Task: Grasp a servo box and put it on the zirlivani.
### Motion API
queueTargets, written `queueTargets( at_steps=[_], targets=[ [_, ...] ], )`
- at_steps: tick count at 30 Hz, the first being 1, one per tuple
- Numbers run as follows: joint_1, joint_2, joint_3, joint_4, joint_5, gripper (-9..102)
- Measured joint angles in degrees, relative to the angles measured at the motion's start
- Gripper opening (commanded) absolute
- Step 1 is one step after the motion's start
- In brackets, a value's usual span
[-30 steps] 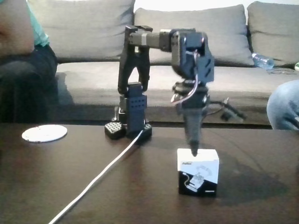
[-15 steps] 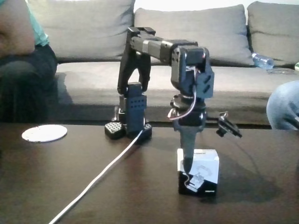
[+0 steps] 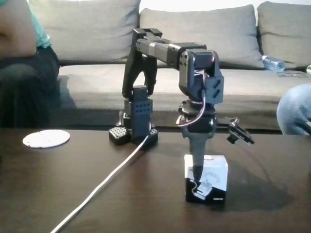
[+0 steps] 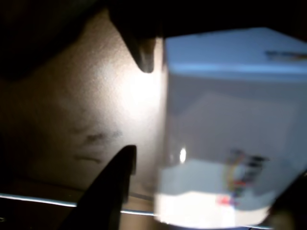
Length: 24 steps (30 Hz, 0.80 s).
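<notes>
Behind the dark bench (image 3: 58, 194) stands a grey sofa (image 3: 204, 34); on the bench the arm (image 3: 165, 48) reaches down over the servo box (image 3: 206, 179), near the front edge at right. The gripper (image 3: 214, 158) is spread, one finger (image 3: 197, 155) down the box's front face, the wrist camera jutting out right. Better to centre over the box before closing. The zirlivani (image 3: 46, 138) lies well apart, far left.

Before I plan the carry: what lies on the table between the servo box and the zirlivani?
In the fixed view, a white cable crosses the dark table between servo box and zirlivani.
</notes>
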State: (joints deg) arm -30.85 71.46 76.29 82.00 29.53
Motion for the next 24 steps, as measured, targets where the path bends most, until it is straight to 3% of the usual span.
queueTargets(
  at_steps=[15, 24],
  targets=[
    [0.0, 0.09, -0.62, 0.7, -0.18, 14],
    [3.08, 13.01, -12.83, 16.26, -3.52, 13]
  ],
)
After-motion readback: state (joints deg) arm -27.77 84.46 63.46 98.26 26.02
